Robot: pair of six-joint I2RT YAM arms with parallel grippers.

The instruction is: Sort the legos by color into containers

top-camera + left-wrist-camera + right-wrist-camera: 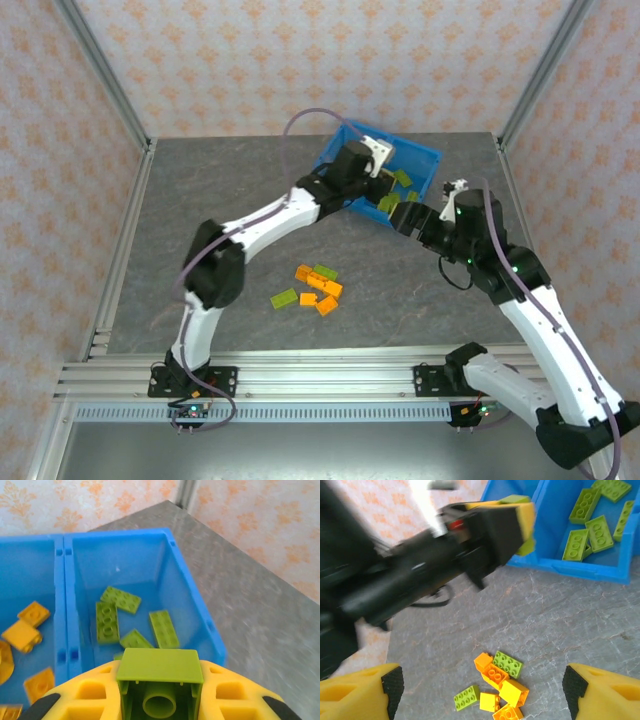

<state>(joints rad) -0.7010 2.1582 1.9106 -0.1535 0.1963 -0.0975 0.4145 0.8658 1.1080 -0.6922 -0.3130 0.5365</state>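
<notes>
Left end effector [160, 702] tight on green lego [160, 666] at bin [196, 611] rim — right end effector [480, 682] agape above open table [565, 612]

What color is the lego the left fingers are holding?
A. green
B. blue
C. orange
A: a green lego is pinched between the yellow left fingers, above the side of the bin that holds the other green ones.
</notes>
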